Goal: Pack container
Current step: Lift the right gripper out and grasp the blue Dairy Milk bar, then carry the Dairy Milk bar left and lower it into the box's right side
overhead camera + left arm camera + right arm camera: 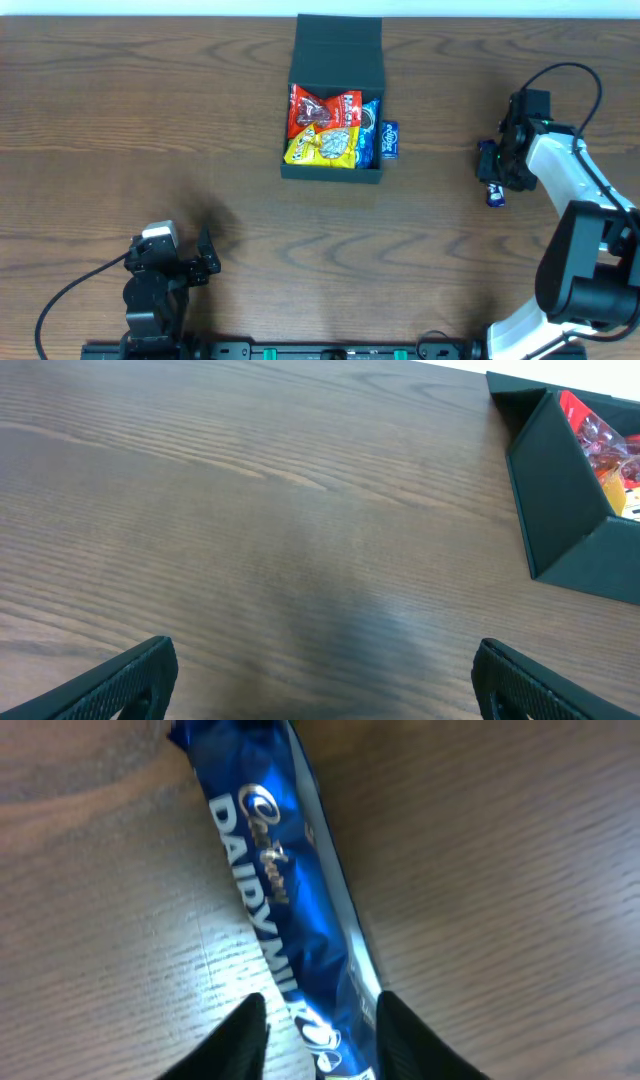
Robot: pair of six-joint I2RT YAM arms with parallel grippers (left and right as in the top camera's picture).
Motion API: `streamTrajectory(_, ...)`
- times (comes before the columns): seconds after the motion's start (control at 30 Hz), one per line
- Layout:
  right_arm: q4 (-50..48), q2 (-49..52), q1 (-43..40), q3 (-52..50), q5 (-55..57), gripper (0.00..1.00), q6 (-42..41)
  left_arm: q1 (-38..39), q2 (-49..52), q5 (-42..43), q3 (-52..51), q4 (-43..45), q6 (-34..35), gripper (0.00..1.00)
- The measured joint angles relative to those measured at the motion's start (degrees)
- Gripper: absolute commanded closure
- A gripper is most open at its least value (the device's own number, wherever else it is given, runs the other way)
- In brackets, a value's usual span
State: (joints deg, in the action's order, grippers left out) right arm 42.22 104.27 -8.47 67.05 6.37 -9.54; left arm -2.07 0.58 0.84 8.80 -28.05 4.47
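Observation:
The dark teal container (330,173) stands open at the table's back middle, its lid (340,55) folded back. It holds a red packet (322,108), a yellow packet (322,148) and a blue packet (368,130). It also shows in the left wrist view (560,510). A blue Dairy Milk bar (290,910) lies on the table at the right (494,195). My right gripper (320,1020) straddles its end, jaws narrowly open, with wood showing by the left finger (493,170). My left gripper (325,660) is wide open and empty over bare table at the front left (205,258).
A small blue packet (389,140) lies on the table against the container's right side. The wooden table (150,120) has a white wall edge along the back.

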Motion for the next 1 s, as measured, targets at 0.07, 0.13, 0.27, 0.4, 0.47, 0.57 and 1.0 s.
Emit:
streamTrajectory(0.07, -1.0, 0.0, 0.0, 0.0, 0.2, 0.59, 0.9, 0.0, 0.0, 0.0, 0.0, 0.0, 0.0, 0.05)
streamTrajectory(0.13, -2.7, 0.0, 0.0, -0.2, 0.3, 0.61, 1.6, 0.0, 0.0, 0.0, 0.0, 0.0, 0.0, 0.05)
streamTrajectory(0.27, -6.2, 0.0, 0.0, -1.6, -0.4, 0.6, 2.8, 0.0, 0.0, 0.0, 0.0, 0.0, 0.0, 0.05)
streamTrajectory(0.4, -9.1, 0.0, 0.0, -4.1, -1.9, 0.62, 4.0, 0.0, 0.0, 0.0, 0.0, 0.0, 0.0, 0.05)
streamTrajectory(0.47, -10.3, 0.0, 0.0, -5.1, -2.1, 0.62, 4.2, 0.0, 0.0, 0.0, 0.0, 0.0, 0.0, 0.05)
streamTrajectory(0.57, -12.2, 0.0, -0.3, -6.6, -2.3, 0.63, 4.8, 0.0, 0.0, 0.0, 0.0, 0.0, 0.0, 0.05)
streamTrajectory(1.0, -14.0, 0.0, -0.5, -8.5, -7.0, 0.89, 6.3, 0.0, 0.0, 0.0, 0.0, 0.0, 0.0, 0.05)
